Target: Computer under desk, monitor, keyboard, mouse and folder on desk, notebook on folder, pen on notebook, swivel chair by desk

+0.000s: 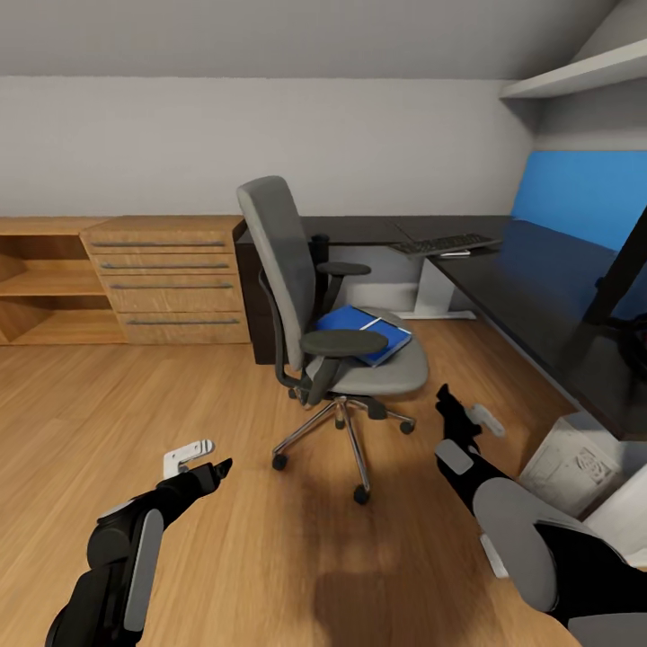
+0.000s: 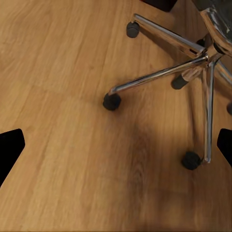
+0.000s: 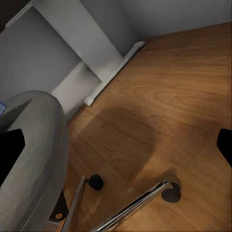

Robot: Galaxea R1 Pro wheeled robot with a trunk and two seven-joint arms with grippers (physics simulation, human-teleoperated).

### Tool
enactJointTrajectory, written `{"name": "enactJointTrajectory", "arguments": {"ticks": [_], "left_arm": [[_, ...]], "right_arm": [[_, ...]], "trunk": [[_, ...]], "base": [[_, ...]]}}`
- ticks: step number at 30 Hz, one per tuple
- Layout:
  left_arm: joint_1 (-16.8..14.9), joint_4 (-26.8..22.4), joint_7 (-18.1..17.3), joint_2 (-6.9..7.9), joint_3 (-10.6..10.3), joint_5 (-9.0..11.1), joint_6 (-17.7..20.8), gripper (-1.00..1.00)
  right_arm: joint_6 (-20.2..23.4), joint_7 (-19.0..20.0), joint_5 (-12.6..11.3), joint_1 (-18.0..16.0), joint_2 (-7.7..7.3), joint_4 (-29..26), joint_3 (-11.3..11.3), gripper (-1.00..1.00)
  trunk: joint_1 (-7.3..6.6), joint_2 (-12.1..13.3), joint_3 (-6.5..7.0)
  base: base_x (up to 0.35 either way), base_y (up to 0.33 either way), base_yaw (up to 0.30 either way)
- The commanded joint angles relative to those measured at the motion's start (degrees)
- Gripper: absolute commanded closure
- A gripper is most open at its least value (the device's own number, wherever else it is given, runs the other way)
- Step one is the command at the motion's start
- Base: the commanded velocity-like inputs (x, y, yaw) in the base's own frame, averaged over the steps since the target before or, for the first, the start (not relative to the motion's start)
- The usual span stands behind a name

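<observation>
The swivel chair (image 1: 334,346) stands on the wood floor in front of me, its grey back turned left. The blue folder (image 1: 361,331) lies on its seat. To the right runs the black desk (image 1: 530,283), where the keyboard (image 1: 447,243) lies at the far corner with the thin white pen (image 1: 456,254) just before it. A black slanted part of the monitor (image 1: 622,265) cuts the right edge. My left gripper (image 1: 208,460) hangs open left of the chair's chrome base (image 2: 193,63). My right gripper (image 1: 465,420) is open beside the seat (image 3: 34,159). Mouse and notebook are out of view.
A light wooden dresser (image 1: 166,279) and open shelves (image 1: 45,283) line the back wall at left. A white boxy case (image 1: 575,463) sits on the floor under the desk's near edge. The desk's white leg (image 3: 96,53) stands behind the chair. Open floor lies at left.
</observation>
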Motion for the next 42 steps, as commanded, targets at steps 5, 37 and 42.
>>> {"name": "enactJointTrajectory", "arguments": {"ticks": [5,37,42], "left_arm": [[-0.03,-0.05,-0.08,-0.05,0.11,0.42,0.34,-1.0],[-0.03,0.36,-0.08,-0.05,0.11,0.45,0.36,-1.0],[-0.03,0.38,-0.08,-0.04,0.11,0.42,0.42,-1.0]], "right_arm": [[0.01,-0.01,-0.3,-0.01,-1.47,0.06,0.02,-1.0],[7.34,0.47,-1.2,0.03,-4.99,0.03,-0.46,-1.0],[13.42,0.65,-1.26,0.02,-4.98,0.03,-0.9,-1.0]], "trunk": [[-0.01,-0.02,-0.05],[-0.01,-0.02,-0.05],[-0.01,-0.02,-0.05]], "base": [[0.027,0.0,0.0],[0.225,0.0,0.0],[0.025,0.0,0.0]]}}
